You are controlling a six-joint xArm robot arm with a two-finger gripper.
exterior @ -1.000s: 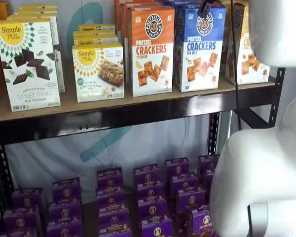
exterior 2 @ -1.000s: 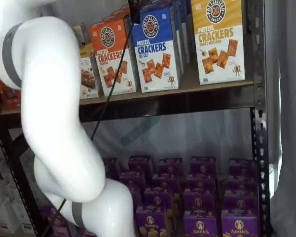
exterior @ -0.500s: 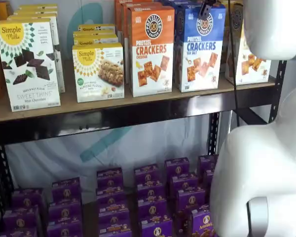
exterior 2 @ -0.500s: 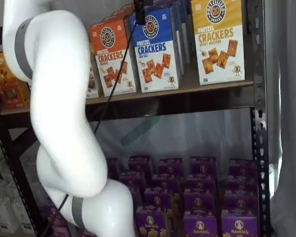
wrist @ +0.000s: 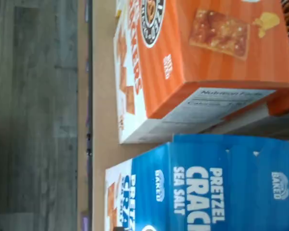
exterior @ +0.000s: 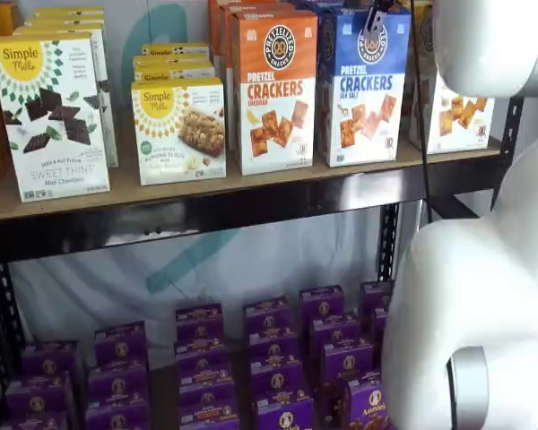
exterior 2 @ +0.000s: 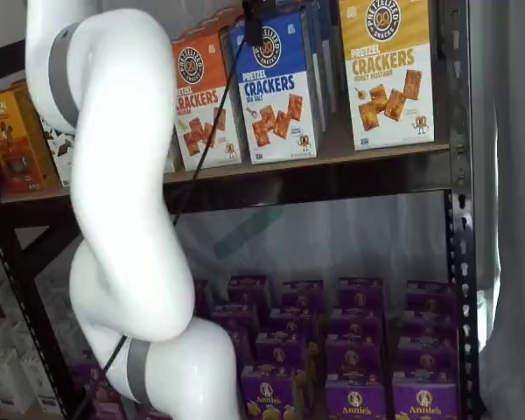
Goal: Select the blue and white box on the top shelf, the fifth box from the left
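Observation:
The blue and white box [exterior: 363, 85] [exterior 2: 276, 87] stands upright on the top shelf [exterior: 251, 204] [exterior 2: 350, 175], between an orange box and a yellow-topped one. In both shelf views my gripper [exterior: 374, 18] [exterior 2: 253, 19] shows only as a black finger hanging from the upper edge, right in front of the box's top front edge. The jaws stand wide and hold nothing. The wrist view looks down on the blue box's top [wrist: 216, 187] and the orange box [wrist: 207, 57] beside it.
The orange cheddar box [exterior: 273, 90] stands close on the blue box's left, the yellow-topped cracker box [exterior 2: 389, 70] on its right. Simple Mills boxes [exterior: 54, 116] fill the shelf's left. Purple boxes [exterior: 269, 358] sit below. The white arm [exterior 2: 122, 192] and its cable [exterior 2: 201, 149] cross the front.
The white arm has shifted only slightly in both shelf views. The black finger stays at the blue box's top. The boxes have not moved.

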